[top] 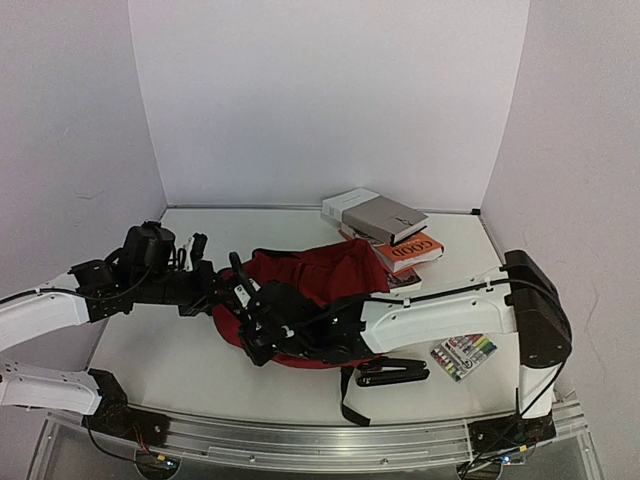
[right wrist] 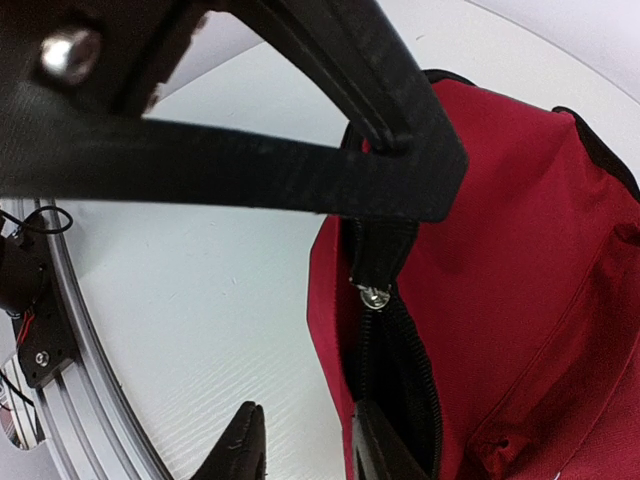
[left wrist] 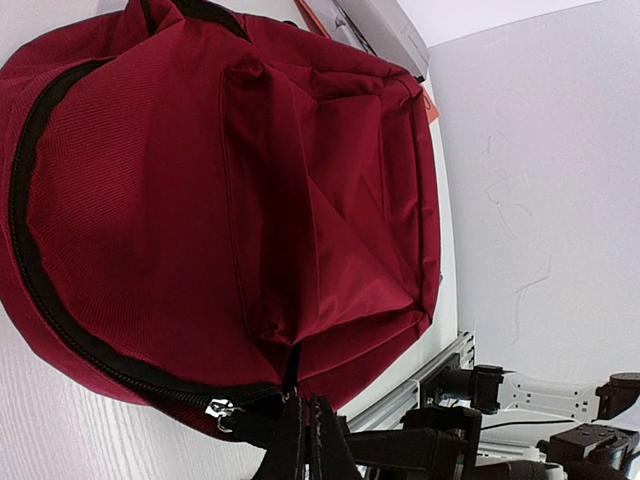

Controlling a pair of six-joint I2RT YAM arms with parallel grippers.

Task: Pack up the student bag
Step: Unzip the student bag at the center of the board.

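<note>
We saw the student bag (top: pixel 335 275) lying on its side near the middle of the white surface (top: pixel 170 350), its dark red cloth slumped and 1 black strap (top: pixel 350 402) trailing toward the near edge. Both arms reached in over its left end.

The left tool (left wrist: pixel 307 402) had its 2 fingers pressed together, clamped on the black tab of cloth at the end of the bag's zipper. The silver zip pull (left wrist: pixel 220 408) sat just beside them. From the right wrist, that same black tab hung taut from the left tool's tip, with the pull dangling just under it.

The right tool (right wrist: pixel 302 418) had its fingers apart and held nothing. One finger (right wrist: pixel 240 445) stood over the bare surface just outside the bag. The other finger (right wrist: pixel 385 452) was at the bag's edge, by the black zipper track, where the zipper gaped slightly and showed dark inside. We could not tell whether that finger touched the cloth.

Behind the bag, toward the far right corner, lay a stack of books (top: pixel 375 213) with an orange book (top: pixel 415 250) under the grey one. A marker pack (top: pixel 462 357) lay on the surface to the right of the bag, and a small black object (top: pixel 392 375) that we could not identify sat just in front of the bag.
</note>
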